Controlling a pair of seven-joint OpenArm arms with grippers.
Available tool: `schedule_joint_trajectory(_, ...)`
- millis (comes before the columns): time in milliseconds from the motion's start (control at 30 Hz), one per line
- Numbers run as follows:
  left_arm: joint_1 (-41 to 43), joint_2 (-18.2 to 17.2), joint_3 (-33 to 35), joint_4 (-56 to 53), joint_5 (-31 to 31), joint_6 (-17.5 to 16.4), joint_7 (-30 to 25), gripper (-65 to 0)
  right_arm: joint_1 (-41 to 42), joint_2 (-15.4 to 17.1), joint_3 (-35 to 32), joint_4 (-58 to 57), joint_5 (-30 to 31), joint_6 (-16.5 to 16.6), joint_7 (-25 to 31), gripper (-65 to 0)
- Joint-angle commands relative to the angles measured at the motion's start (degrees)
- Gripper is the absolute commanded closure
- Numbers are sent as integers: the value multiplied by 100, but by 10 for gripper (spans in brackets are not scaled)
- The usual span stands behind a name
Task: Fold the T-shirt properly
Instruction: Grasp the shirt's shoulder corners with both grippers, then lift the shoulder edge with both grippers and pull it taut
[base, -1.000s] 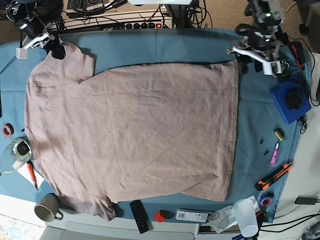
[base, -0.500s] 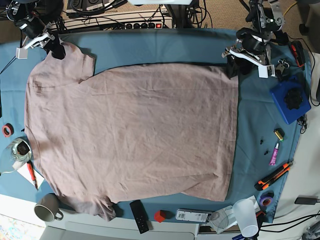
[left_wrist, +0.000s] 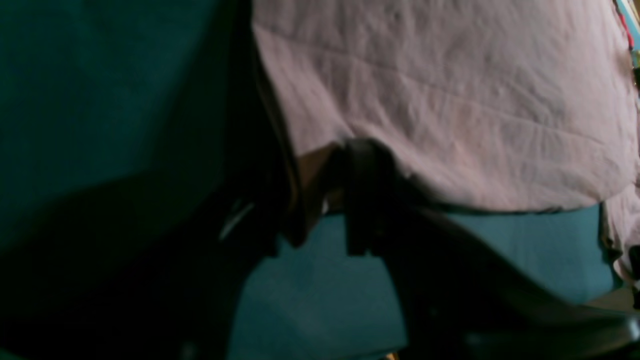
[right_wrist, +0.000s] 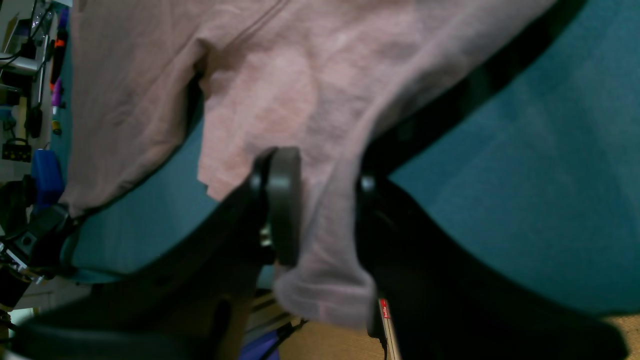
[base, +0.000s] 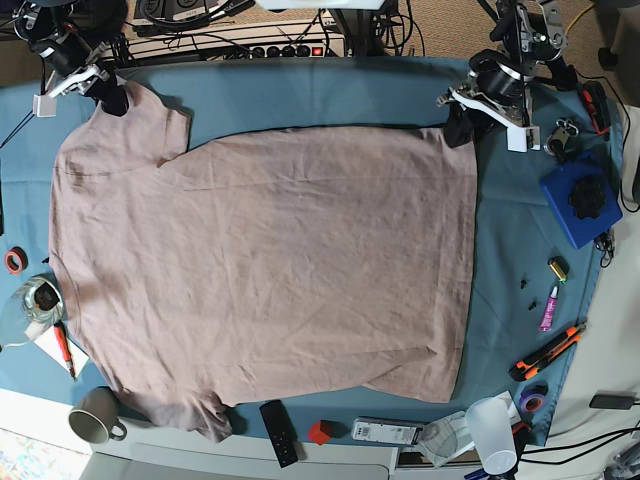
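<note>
Both hands are grabbing the T-shirt (base: 270, 270) along the tabletop's far edge, right hand (right_wrist: 320, 200) clenched on the sleeve, left hand (left_wrist: 320, 200) pinching the hem corner, so next they'd probably lift together and fold it.

A blue table cloth (base: 330, 90) covers the table; tan floor (base: 450, 25) lies beyond it.
</note>
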Motion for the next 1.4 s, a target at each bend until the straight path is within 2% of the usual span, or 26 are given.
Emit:
schedule_joint_trajectory(0,26,-15,-7,70,-66,-87,-68,-144,-76,33,-20,-15,-382,-93,-304,-141)
schedule_joint_trajectory(133,-4,-15,-7,70,-63,-83,-422,-52,0,33,-20,-15,-385,-93,-289,-65)
schedule_joint_trajectory(267,-4,-15,-7,70,-63,-81,-557,0,175,33,-22,-15,-407,-93,-297,-44)
schedule_joint_trajectory(367,-4,-17,-9,70,7,-83,-555,0,260,33,-22,-15,-468,-93,-306,0)
schedule_joint_trajectory(500,-4,-17,-9,72,111,-87,-308,0,271,35,-22,-15,-699,-93,-306,0)
schedule_joint_trajectory(700,42,-17,-9,105,107,-85,4,0,254,35,72,-13,-680,-93,-363,0)
schedule_joint_trajectory(1033,542,-17,-24,831,188,-76,31,0,-422,111,249,909,-251,-93,-485,0)
schedule_joint_trajectory(1200,691,-20,-26,1023,326,240,214,0,-605,111,350,1224,-251,-93,-509,0)
schedule_joint_trajectory(1367,1067,-17,-310,1255,306,267,258,0,-896,114,748,1235,76,-93,-664,0)
